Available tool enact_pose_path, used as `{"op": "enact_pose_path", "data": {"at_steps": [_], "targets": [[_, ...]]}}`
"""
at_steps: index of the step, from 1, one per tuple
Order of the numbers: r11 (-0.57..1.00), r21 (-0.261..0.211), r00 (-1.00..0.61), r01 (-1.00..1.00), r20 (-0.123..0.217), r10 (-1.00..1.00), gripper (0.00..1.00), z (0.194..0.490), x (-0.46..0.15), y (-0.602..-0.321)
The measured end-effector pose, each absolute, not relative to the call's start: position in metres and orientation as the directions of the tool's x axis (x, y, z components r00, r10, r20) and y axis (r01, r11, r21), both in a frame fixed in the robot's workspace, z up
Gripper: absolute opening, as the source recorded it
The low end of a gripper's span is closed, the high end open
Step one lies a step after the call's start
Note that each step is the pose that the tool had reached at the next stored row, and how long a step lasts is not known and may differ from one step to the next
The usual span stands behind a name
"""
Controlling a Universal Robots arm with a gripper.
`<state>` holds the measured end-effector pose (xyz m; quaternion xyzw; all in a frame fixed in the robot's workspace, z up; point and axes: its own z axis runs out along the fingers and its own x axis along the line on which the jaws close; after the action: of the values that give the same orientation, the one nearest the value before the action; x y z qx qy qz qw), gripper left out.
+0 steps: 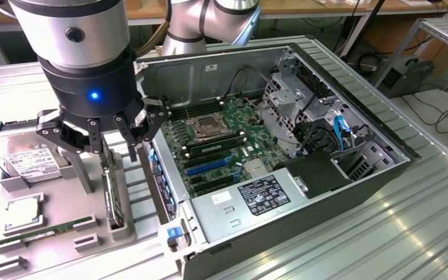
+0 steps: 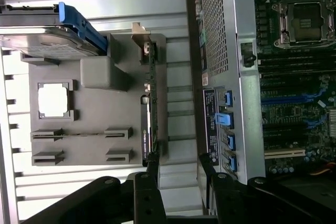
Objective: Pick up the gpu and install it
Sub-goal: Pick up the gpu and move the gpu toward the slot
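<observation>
Your black multi-fingered gripper [image 1: 109, 147] hangs with its jaws part open and nothing between them, above the grey moulded holder tray [image 1: 56, 195]. In the wrist view one black fingertip [image 2: 152, 165] sits right over the near end of the gpu [image 1: 112, 192], a thin flat black expansion card. You cannot tell whether the two touch.

The tray rests on a ribbed silver metal table [image 1: 380, 239]. In the exterior view, the open black computer case [image 1: 325, 204] lies on its side at 3 o'clock from the tray, its green motherboard [image 1: 216, 140] facing up. A silver hard drive with a white label [image 1: 28, 160] lies at 9 o'clock from the gripper. Wooden-topped workbenches [image 1: 286, 7] and loose cables fill the room at 12 o'clock.

The gpu stands on its long edge in a slot of the tray, just beside the case wall. Its long axis runs from 12 to 6 o'clock in the exterior view. Its slim pale metal bracket [image 2: 140, 32] is at the end nearer the hard drive, away from the fingers.
</observation>
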<state>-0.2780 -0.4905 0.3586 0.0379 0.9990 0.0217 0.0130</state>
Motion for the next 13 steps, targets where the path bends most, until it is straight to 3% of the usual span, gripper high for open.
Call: {"op": "enact_pose_path", "data": {"at_steps": [13], "targets": [[0.996,0.044,-0.997,0.075,-0.024,0.076,0.42,0.3548,-0.2807,-0.4905]]}}
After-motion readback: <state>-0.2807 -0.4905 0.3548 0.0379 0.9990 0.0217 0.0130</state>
